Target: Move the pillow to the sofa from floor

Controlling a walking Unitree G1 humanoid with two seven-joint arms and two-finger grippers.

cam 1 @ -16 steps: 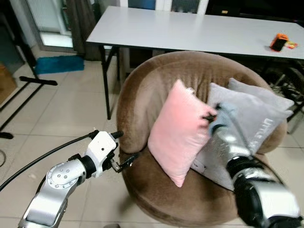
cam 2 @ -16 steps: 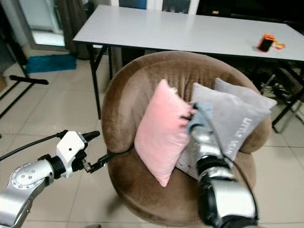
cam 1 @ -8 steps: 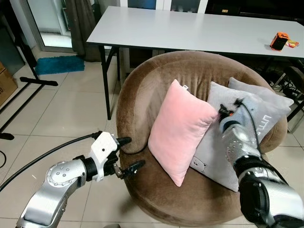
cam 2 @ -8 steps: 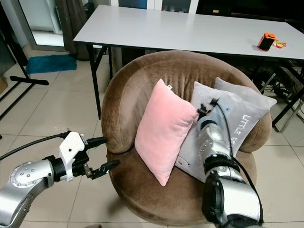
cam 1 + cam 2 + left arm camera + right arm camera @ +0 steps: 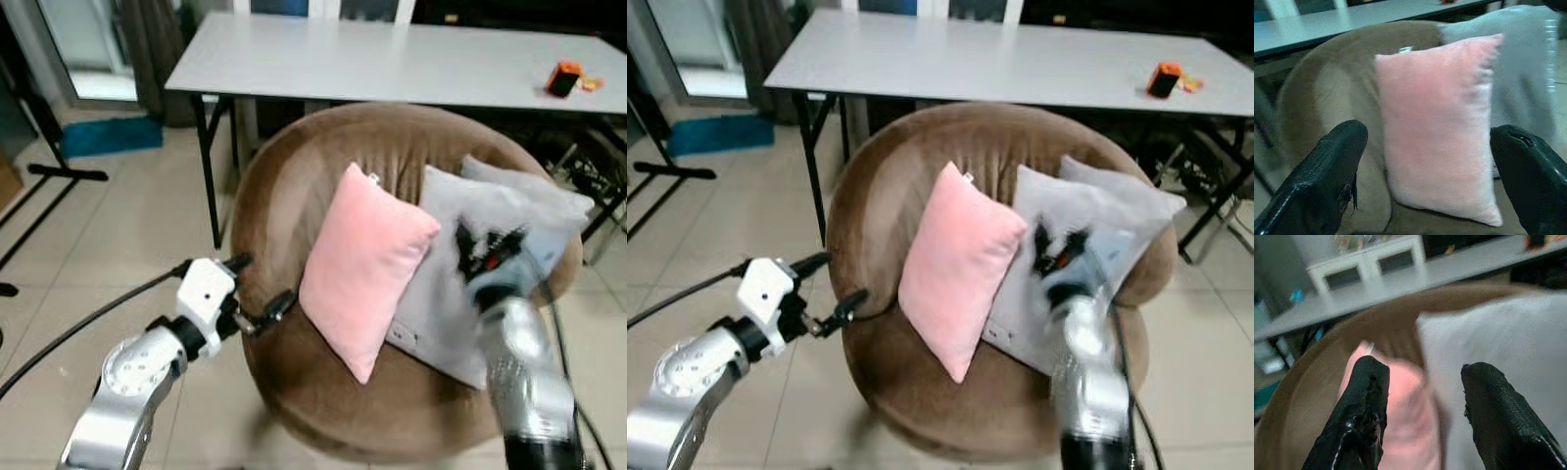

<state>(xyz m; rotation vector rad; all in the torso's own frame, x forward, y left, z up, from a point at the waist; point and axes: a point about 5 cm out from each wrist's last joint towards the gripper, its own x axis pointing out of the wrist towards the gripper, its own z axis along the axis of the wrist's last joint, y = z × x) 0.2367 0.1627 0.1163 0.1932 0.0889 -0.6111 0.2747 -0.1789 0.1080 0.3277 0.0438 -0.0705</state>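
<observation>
Tiled floor, white table (image 5: 392, 59) at 12 o'clock behind brown sofa (image 5: 294, 176); left gripper (image 5: 257, 291) at 9 o'clock off the sofa edge, fingers spread, empty; pink pillow (image 5: 362, 264) stands on the seat, leaning on grey cushions (image 5: 441, 284); right gripper (image 5: 1058, 247) at 3 o'clock, fingers parted, gripping nothing; placement looks done; next, draw both arms clear.

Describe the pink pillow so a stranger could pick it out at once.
Find the round brown sofa chair in front of the white table. Three pillows lean on its backrest; the pink pillow stands leftmost, the only pink one beside two grey pillows.
</observation>
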